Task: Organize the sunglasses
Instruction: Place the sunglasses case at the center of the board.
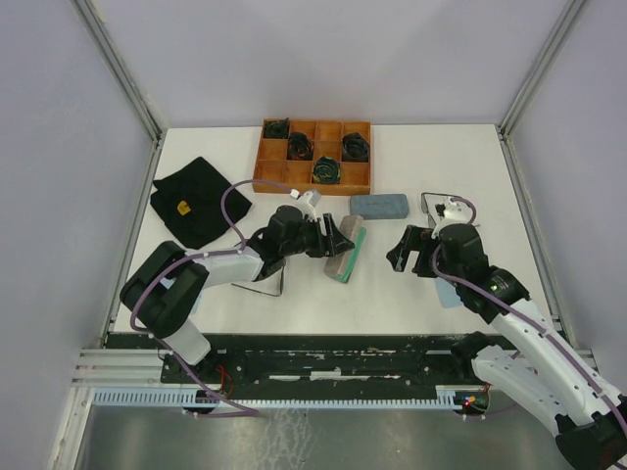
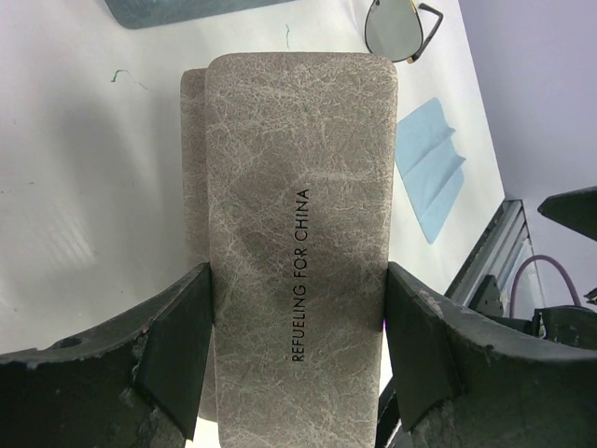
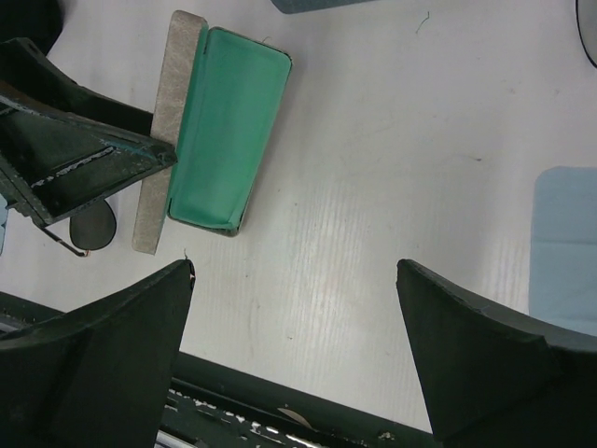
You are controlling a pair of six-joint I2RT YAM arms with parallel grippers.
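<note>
Sunglasses lie in two spots around the open grey case, and neither pair is inside it. We see one pair of sunglasses on the table just to the left of the case, partly under the left arm. The other pair of sunglasses sits well to the right of the case, beyond the right arm's wrist. The left gripper is clamped across the width of the case's grey lid, a finger pressed against each long edge. The lid bears the words "REFUELING FOR CHINA". From the right wrist we see that lid edge-on beside the case's green lining, which faces up with nothing in it. The right gripper hovers to the right of the case with its fingers spread wide and nothing between them. A blue-grey case lies closed just behind the grey case, and a light blue cloth lies flat to its right. Further behind the case we make out a wooden tray with dark coiled bundles in several compartments, and to its far left a black cloth.
</note>
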